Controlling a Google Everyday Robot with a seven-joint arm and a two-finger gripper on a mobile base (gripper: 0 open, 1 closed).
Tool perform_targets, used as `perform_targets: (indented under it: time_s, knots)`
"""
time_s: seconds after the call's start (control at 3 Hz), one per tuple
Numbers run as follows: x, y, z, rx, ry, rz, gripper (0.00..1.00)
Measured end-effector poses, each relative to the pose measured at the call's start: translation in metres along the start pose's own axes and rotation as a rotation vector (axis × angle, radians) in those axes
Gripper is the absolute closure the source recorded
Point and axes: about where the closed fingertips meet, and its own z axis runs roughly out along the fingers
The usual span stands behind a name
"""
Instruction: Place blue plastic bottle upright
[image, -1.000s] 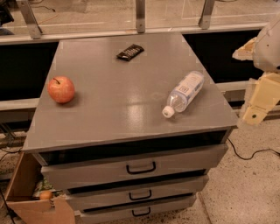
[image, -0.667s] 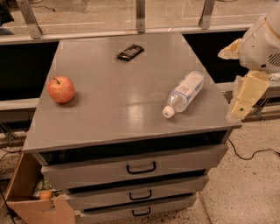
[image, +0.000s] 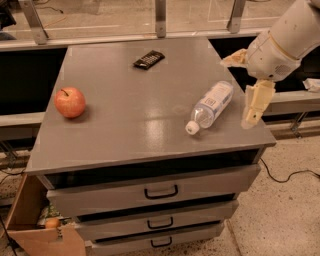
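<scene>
The blue plastic bottle (image: 211, 106) is a clear bottle with a white cap and a pale label. It lies on its side on the right part of the grey cabinet top (image: 135, 115), cap toward the front edge. My gripper (image: 238, 92) hangs just right of the bottle, above the cabinet's right edge. It is open and empty, with one beige finger (image: 255, 104) pointing down and the other (image: 233, 59) sticking out to the left. It does not touch the bottle.
A red apple (image: 69, 102) sits at the left of the top. A black remote-like object (image: 148, 59) lies near the back. Drawers (image: 160, 191) are below. An open cardboard box (image: 35, 225) stands on the floor at the lower left. A rail (image: 125, 37) runs behind.
My gripper and arm have moved left from beyond the cabinet's right side, closing in on the bottle. The bottle, apple and black object have not moved.
</scene>
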Motion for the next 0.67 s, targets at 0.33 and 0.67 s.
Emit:
perform_targets:
  time_s: [0.33, 0.67]
  knots:
    - [-0.004, -0.012, 0.027, -0.034, -0.048, -0.109, 0.0]
    - [-0.005, -0.022, 0.054, -0.078, -0.072, -0.218, 0.0]
